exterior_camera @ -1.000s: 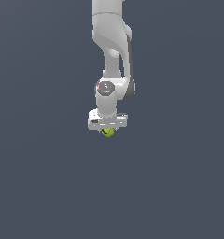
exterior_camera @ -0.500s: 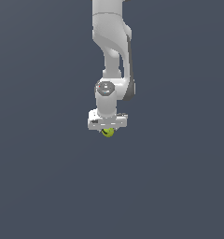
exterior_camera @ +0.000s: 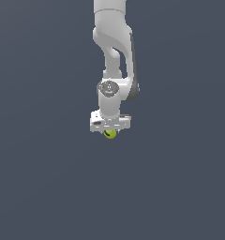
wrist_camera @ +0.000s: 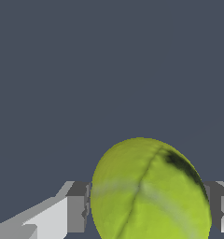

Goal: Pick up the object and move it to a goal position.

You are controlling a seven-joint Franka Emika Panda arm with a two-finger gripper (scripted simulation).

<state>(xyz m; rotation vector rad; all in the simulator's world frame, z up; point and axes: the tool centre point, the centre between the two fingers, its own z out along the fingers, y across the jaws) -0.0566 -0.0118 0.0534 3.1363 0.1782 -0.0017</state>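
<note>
Exterior view: white arm's claw (exterior_camera: pixel 110 130) covers most of the small yellow-green ball with a dark mark (exterior_camera: pixel 110 134); only its lower part peeks out. Wrist view: ball (wrist_camera: pixel 151 191) clamped between grey fingers (wrist_camera: pixel 76 207), its lower edge cropped.

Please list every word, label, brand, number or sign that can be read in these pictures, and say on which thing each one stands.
No readable text appears in either view.
The small yellow-green ball, held between the fingers of the white pincer, bears only a dark smudge and pale curved seams, no letters.
The round grey disc on the white arm's wrist shows a faint mark, too blurred to read.
</note>
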